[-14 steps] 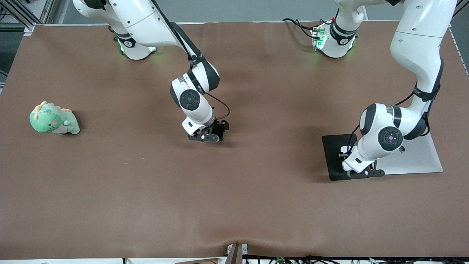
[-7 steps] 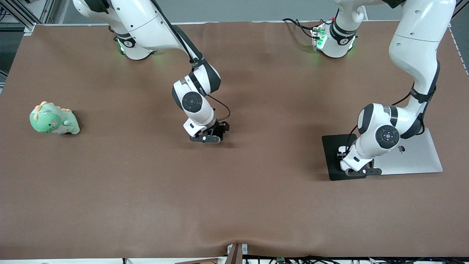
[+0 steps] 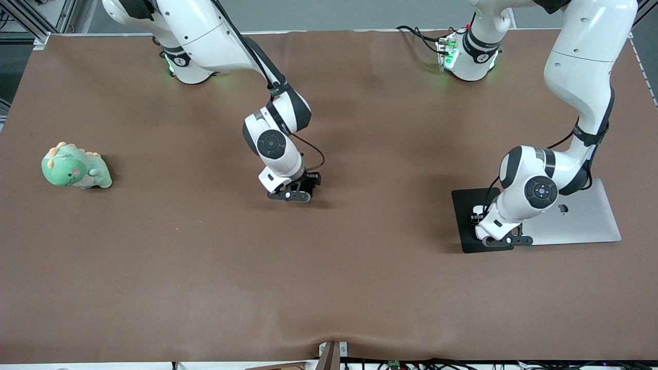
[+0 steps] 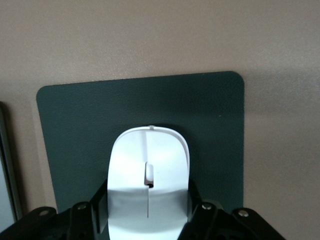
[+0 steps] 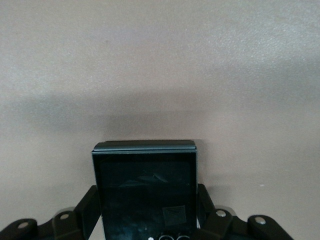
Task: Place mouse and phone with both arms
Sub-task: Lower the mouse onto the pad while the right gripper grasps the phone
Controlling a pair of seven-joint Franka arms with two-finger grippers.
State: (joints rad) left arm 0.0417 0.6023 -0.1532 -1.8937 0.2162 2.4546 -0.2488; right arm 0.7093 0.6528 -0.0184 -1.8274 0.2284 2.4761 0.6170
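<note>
Front view: green dinosaur toy (image 3: 76, 167) sits alone toward the right arm's end; silver laptop (image 3: 581, 216) lies just beside the black pad (image 3: 467, 216). Left gripper (image 4: 147, 212), bent low over that pad, clamps the mouse (image 4: 148, 182). Right gripper (image 5: 147, 212) grips the phone (image 5: 146, 187) at mid-table over brown cloth (image 3: 329, 288).

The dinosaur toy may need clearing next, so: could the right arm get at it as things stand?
Probably not at once. The right gripper is shut on the phone, low over bare table. The toy lies alone at the right arm's end of the table; nothing blocks it.
</note>
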